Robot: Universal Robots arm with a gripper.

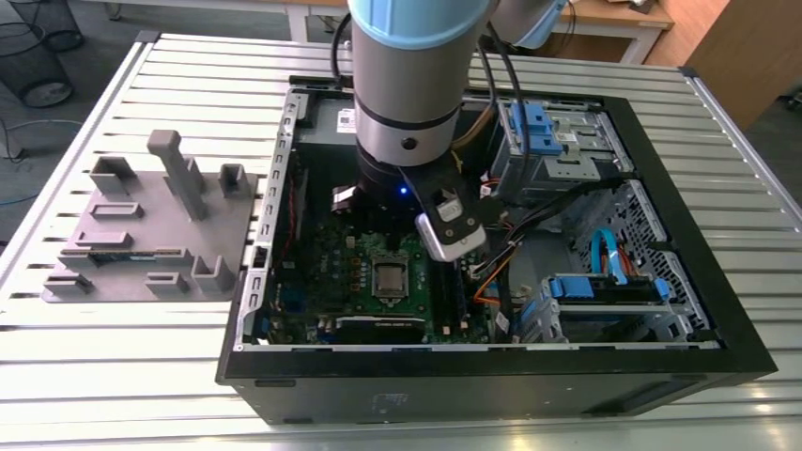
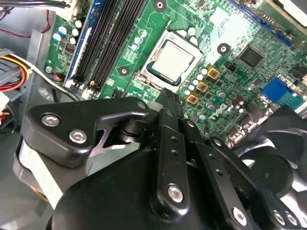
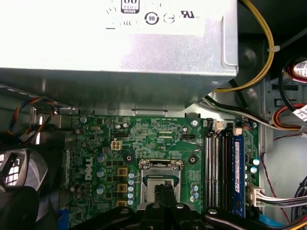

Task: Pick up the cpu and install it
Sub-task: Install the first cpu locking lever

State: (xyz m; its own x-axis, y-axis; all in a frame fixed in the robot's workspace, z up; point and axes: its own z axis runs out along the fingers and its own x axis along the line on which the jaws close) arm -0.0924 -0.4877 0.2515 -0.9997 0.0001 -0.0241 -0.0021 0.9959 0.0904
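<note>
1 cpu [image 2: 172,62] just beyond claw [image 2: 169,96]

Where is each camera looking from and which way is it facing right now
Exterior view: off the arm, high up, looking down into the open computer case; the arm shows.
Second wrist view: on the arm, looking past the pincer at the cpu lying in its socket.
First wrist view: on the arm, facing the motherboard and the silver power supply; pincer at the cpu.
Both wrist views share the cpu, socket and memory slots.
</note>
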